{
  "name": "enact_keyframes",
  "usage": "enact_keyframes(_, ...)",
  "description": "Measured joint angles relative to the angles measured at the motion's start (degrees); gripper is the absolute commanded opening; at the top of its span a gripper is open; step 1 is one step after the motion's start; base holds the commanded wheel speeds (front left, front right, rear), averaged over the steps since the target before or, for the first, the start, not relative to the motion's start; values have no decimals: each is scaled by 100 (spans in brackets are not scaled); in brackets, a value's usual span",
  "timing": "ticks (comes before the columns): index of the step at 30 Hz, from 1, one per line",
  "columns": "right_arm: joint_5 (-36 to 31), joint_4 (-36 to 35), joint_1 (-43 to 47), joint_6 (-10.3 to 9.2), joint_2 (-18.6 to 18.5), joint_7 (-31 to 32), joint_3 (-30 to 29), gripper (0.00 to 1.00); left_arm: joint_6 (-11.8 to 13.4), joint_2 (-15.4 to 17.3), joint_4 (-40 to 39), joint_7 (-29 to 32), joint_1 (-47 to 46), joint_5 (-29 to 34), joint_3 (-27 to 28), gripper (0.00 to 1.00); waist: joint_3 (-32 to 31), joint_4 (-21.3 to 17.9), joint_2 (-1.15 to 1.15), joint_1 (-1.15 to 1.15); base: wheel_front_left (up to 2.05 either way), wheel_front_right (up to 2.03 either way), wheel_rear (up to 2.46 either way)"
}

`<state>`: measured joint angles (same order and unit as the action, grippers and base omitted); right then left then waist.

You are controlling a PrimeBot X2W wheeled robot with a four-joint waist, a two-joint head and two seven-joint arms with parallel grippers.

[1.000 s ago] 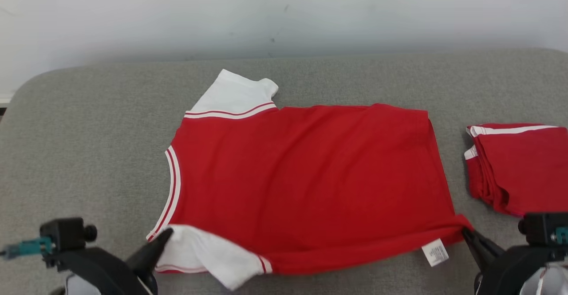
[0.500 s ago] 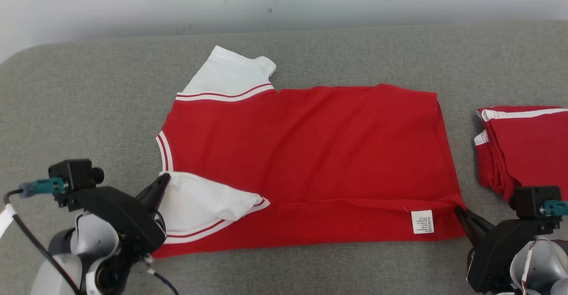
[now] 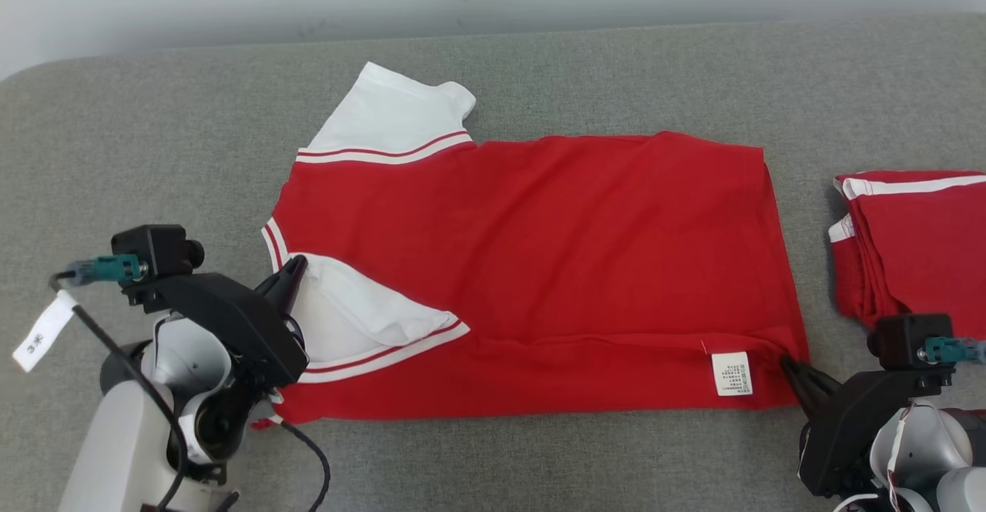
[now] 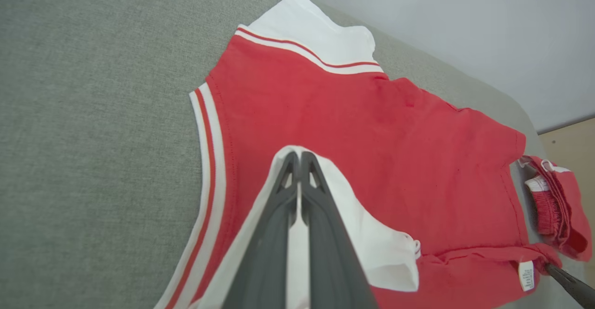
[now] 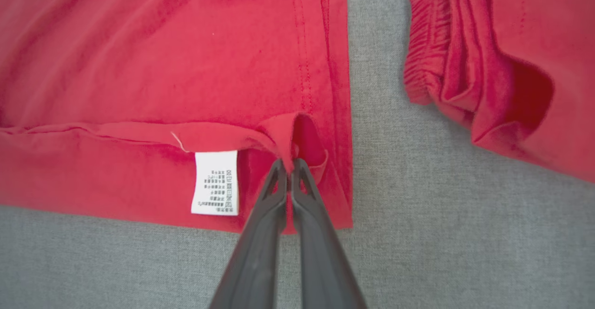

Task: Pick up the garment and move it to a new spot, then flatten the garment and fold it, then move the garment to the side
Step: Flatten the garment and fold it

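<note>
Red, white-sleeved, spread flat at the middle of the grey worktop [image 3: 154, 150]: garment [image 3: 539, 266]. Lies with its long axis left to right across the head view, neck end toward the robot's left, hem toward its right. Near long edge doubled up over the body, near sleeve [image 3: 362, 319] turned inward. Pinched at that white sleeve by the left gripper [image 3: 296, 269], fingers pressed together on the cloth. Pinched at the near hem corner by the right gripper [image 3: 787, 362], just beside the care label [image 3: 730, 373]. Further right, apart from the hem, a folded red pile [image 3: 917, 250].
</note>
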<state>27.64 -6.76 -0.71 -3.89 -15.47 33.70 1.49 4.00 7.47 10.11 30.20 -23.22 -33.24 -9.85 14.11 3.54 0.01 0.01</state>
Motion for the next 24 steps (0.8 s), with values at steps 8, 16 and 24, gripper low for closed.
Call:
enact_keyframes(8,-44,204,-114,12,46,-113,11,0,-51,-26,460,-261,-335,91,-12,0,12,-33,0,0,0,0,0)
enact_keyframes(16,-58,321,-159,13,96,-226,65,0,-108,-29,829,-439,-444,151,-45,0,5,-61,0,-1,0,0,0)
enact_keyframes(24,-97,480,-307,11,136,-391,21,0,-196,-35,1183,-633,-573,305,-122,17,-15,-75,0,-1,0,0,0)
